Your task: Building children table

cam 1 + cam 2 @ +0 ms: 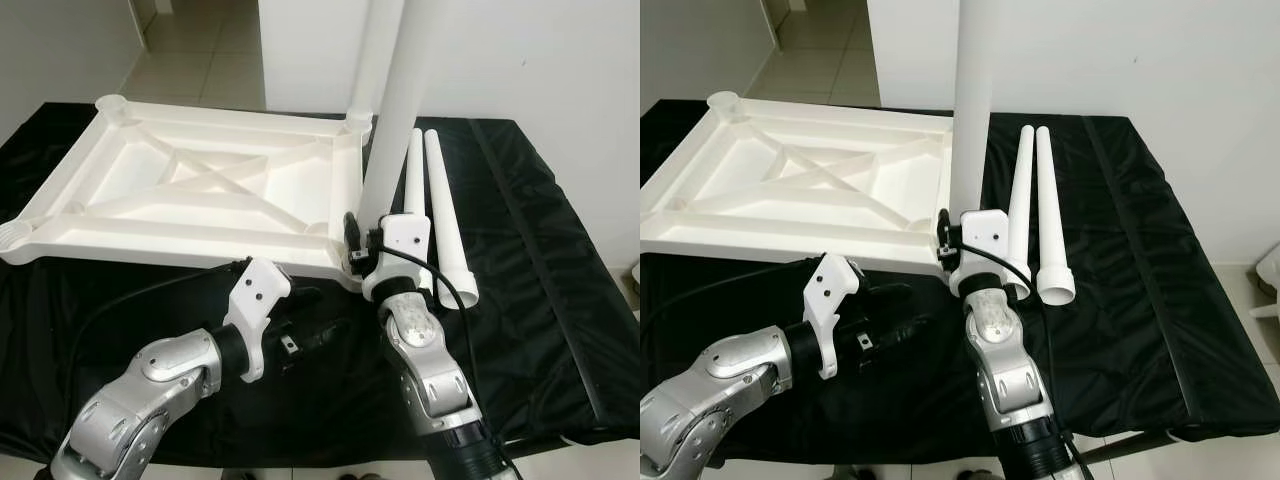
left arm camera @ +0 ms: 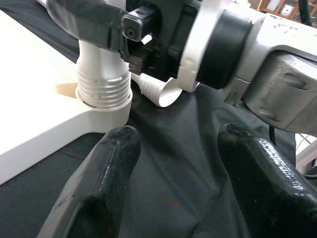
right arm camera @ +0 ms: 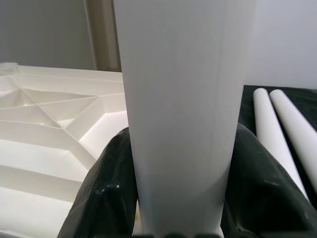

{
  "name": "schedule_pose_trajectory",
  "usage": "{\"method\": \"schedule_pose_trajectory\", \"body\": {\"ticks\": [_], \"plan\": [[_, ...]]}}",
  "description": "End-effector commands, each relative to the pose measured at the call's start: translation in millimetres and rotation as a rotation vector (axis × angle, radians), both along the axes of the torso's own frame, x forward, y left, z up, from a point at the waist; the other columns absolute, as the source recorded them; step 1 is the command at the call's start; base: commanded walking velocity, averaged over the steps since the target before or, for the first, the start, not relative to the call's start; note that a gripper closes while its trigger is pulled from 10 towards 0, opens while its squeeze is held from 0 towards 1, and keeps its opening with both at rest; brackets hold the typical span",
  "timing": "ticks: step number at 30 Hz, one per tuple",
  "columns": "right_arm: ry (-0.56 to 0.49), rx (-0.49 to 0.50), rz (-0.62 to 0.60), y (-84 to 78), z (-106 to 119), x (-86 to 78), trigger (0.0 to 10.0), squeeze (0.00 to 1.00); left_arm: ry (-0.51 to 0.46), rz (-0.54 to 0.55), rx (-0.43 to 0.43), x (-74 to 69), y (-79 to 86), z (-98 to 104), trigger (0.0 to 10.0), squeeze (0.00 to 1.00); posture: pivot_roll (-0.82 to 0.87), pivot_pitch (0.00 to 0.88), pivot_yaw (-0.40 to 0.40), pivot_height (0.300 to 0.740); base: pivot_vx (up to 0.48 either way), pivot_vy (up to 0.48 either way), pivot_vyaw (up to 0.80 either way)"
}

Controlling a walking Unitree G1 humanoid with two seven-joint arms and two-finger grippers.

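Your left pincer [image 1: 318, 338] hovers low over the black-covered counter [image 1: 540, 300], fingers spread apart and empty, aimed at the near corner socket. The white tabletop [image 1: 200, 190] lies upside down on the counter. Your right pincer [image 3: 173, 198] clamps the upright white leg [image 1: 392, 110] seated in that socket. Two loose legs [image 1: 432, 200] lie just beside it.

The upturned tabletop [image 1: 200, 190] lies on the counter [image 1: 540, 300] ahead of me, to my left. At its near right corner a table leg [image 1: 390, 110] stands upright in the corner socket [image 2: 101, 106], and my right hand [image 1: 362, 245] clasps it low down. Two loose legs [image 1: 435, 200] lie side by side just right of it. My left hand [image 1: 320, 335] hovers over the counter before the tabletop's near edge, its fingers [image 2: 101, 173] apart.
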State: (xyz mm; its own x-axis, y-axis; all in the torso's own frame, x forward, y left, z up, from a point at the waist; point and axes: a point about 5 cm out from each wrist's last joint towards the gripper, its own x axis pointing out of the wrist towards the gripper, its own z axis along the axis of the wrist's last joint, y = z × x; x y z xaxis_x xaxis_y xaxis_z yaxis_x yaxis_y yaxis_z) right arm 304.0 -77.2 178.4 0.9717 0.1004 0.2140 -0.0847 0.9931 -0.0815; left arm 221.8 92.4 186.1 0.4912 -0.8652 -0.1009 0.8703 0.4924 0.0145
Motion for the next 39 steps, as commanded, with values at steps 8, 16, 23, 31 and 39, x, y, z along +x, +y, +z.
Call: {"method": "schedule_pose_trajectory", "body": {"ticks": [8,16,23,31,39], "plan": [[0.227,0.005,-0.125,-25.6,-48.8,0.9,10.0,0.0,0.005,-0.013,0.001,-6.4,-3.2,-0.2,10.0,0.0,0.0,0.141,-0.027,0.74,0.0,0.0,0.0],[0.186,0.163,-0.065,-37.9,-46.5,-5.6,10.0,0.0,0.004,-0.009,0.002,-6.1,-2.5,0.1,10.0,0.0,0.0,0.146,-0.025,0.74,0.0,0.0,0.0],[0.174,0.209,-0.043,-44.7,-48.8,-15.4,10.0,0.0,0.007,-0.009,0.001,-6.4,-1.6,0.5,10.0,0.0,-0.01,0.154,-0.02,0.74,0.0,0.0,0.0],[0.224,0.07,0.049,-30.9,-50.0,-5.6,10.0,0.0,0.007,-0.011,-0.002,-4.6,-2.1,1.3,10.0,0.0,-0.01,0.16,-0.014,0.74,0.0,0.0,0.0],[0.232,-0.024,0.124,-34.7,-50.2,2.5,10.0,0.0,-0.001,0.004,-0.005,-3.3,-0.9,3.1,10.0,0.0,-0.01,0.158,-0.02,0.74,0.0,0.0,0.0]]}}
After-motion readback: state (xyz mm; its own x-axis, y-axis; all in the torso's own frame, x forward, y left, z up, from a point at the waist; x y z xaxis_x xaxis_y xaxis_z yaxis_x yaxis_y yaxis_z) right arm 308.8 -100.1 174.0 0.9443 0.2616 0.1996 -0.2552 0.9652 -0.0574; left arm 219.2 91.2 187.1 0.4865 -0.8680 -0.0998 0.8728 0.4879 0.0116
